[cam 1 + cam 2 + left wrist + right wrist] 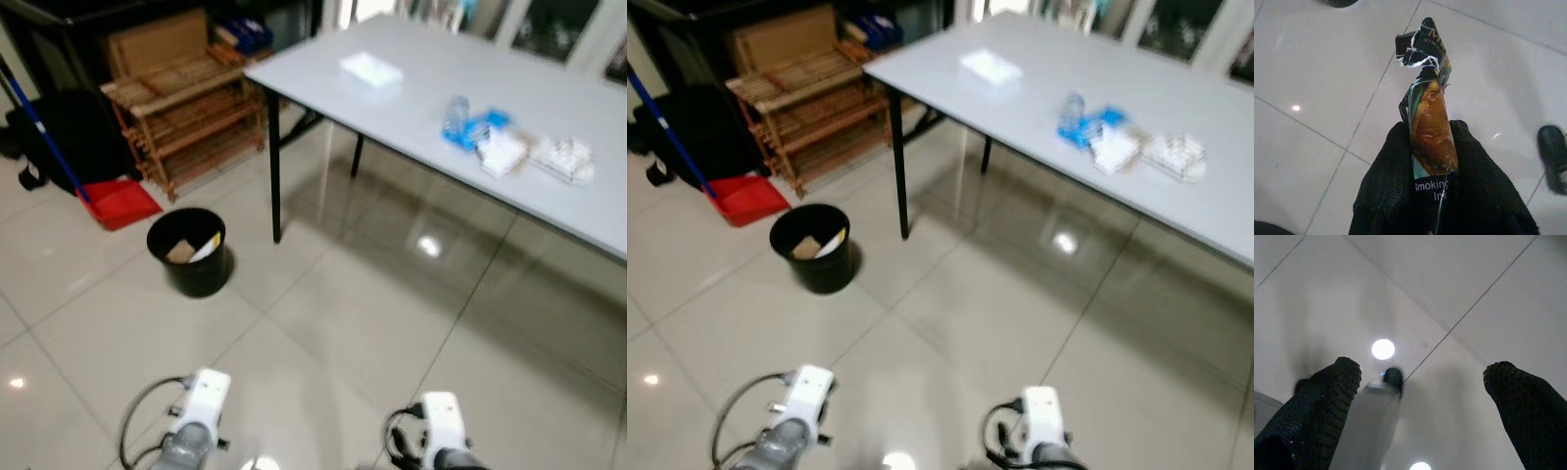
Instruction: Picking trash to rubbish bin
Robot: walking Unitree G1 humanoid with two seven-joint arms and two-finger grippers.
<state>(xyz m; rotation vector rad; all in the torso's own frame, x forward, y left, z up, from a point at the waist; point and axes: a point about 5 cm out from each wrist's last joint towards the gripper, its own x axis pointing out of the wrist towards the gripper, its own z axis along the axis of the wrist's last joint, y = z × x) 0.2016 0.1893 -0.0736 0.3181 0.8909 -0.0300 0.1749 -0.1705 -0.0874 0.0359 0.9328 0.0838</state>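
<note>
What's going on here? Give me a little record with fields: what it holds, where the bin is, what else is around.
left gripper: shut on a torn cigarette packet, above the floor tiles
right gripper: open, holding nothing, over the floor
rubbish bin: black, on the floor ahead to the left, some trash inside
table: grey, carries packets and a bottle
dustpan: red, beside a wooden rack

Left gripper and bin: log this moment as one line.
left gripper: shut on torn cigarette packet | right gripper: open, over floor | black bin: ahead-left on floor, trash inside | table: more items on it
</note>
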